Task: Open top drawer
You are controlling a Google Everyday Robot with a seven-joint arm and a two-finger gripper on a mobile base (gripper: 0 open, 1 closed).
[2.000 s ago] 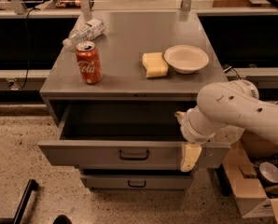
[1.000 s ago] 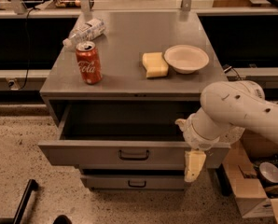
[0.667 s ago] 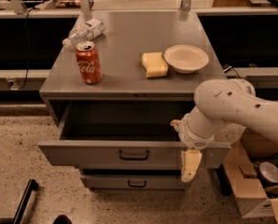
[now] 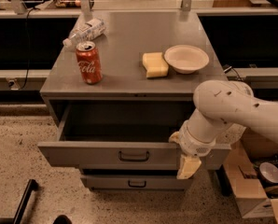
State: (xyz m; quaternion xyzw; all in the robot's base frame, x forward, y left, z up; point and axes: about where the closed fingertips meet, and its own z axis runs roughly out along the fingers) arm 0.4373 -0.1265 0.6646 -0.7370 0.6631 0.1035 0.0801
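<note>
The top drawer (image 4: 83,155) of the grey metal cabinet stands pulled out, its deep grey interior showing and its small dark bar handle (image 4: 134,157) at the front's centre. My gripper (image 4: 183,160) hangs at the right part of the drawer front, to the right of the handle, one cream fingertip (image 4: 188,167) pointing down over the front panel. The white arm (image 4: 232,111) reaches in from the right and covers the drawer's right end.
On the cabinet top (image 4: 125,78) stand a red cola can (image 4: 88,62), a lying plastic bottle (image 4: 85,31), a yellow sponge (image 4: 155,64) and a white bowl (image 4: 186,58). A lower drawer (image 4: 136,183) is slightly out. A cardboard box (image 4: 251,190) sits on the floor at right.
The gripper has shifted slightly left and down along the drawer front. The drawer stays pulled out as before.
</note>
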